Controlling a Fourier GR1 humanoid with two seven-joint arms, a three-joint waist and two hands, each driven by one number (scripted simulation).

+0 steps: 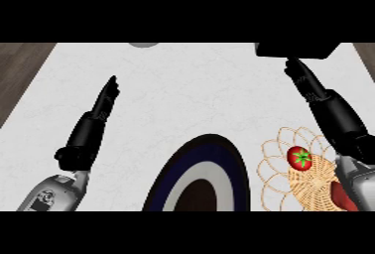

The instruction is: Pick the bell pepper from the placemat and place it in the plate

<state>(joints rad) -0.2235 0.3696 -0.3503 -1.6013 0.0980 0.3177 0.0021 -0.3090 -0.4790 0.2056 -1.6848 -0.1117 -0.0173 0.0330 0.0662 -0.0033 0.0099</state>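
Looking down in the head view, one sees that the task is at its very beginning. The bell pepper (300,158), red with a green stalk, lies on the woven placemat (316,188) at the lower right of the frame, and no hand touches it. The plate (214,140), with a dark blue rim and a white ring, stands at the lower centre, just beside the left edge of the placemat, and nothing shows on the part of it that is visible.

The right hand (306,82) is in the upper right of the frame, well above the pepper. Its fingers are straight and close together, pointing to the top edge, and they hold nothing. Its forearm passes along the right border of the placemat. The left hand (107,101) shows at the left over the white worktop (190,89), also with straight fingers and holding nothing. It is well apart from the plate and seems to be resting.

In my judgement every step is left to do: the right hand must come back down to the pepper, close round it, lift it and carry it the short way left to the plate.
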